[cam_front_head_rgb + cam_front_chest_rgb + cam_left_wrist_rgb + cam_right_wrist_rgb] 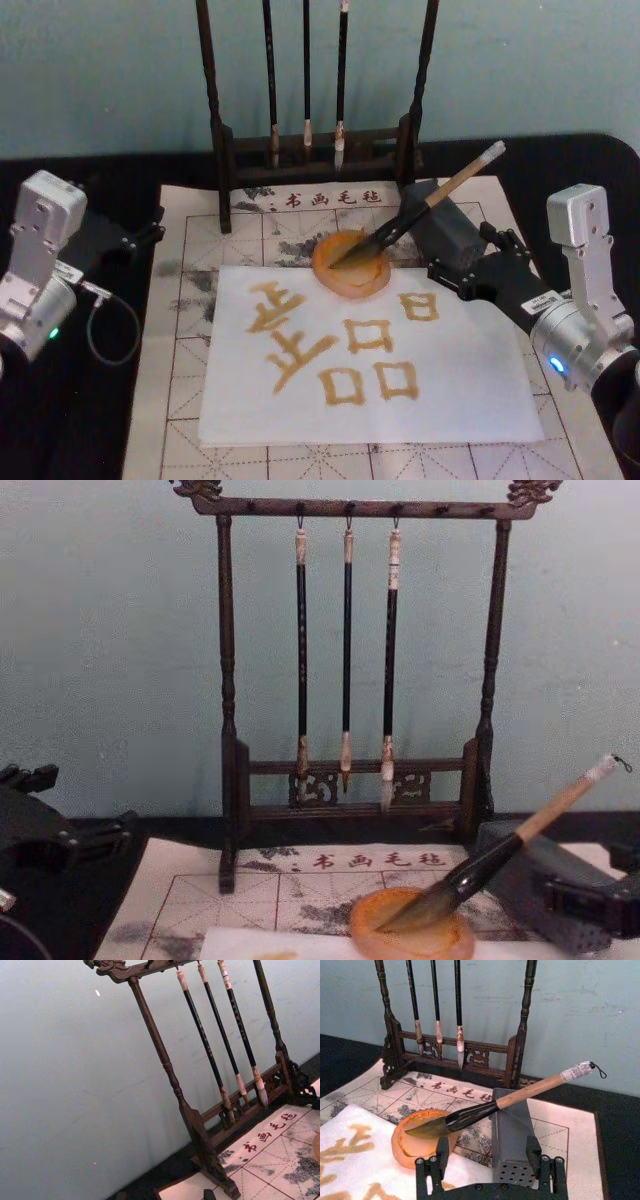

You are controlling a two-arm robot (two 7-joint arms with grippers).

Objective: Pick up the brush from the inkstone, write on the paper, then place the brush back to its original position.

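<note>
Black tabletop is showing bare at both sides of the felt; I'm seeing my right gripper hovering open just short of the inkstone. Across it the brush is lying, tuft in the dish, handle slanting up-right over the grey block, beside the paper. My left gripper is sitting parked at the left; I cannot tell its fingers

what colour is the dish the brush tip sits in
Orange-amber dish, clearest in the right wrist view.

Head view steeply down, chest view low and level, both sharing the brush rack with 2 wrist views.
</note>
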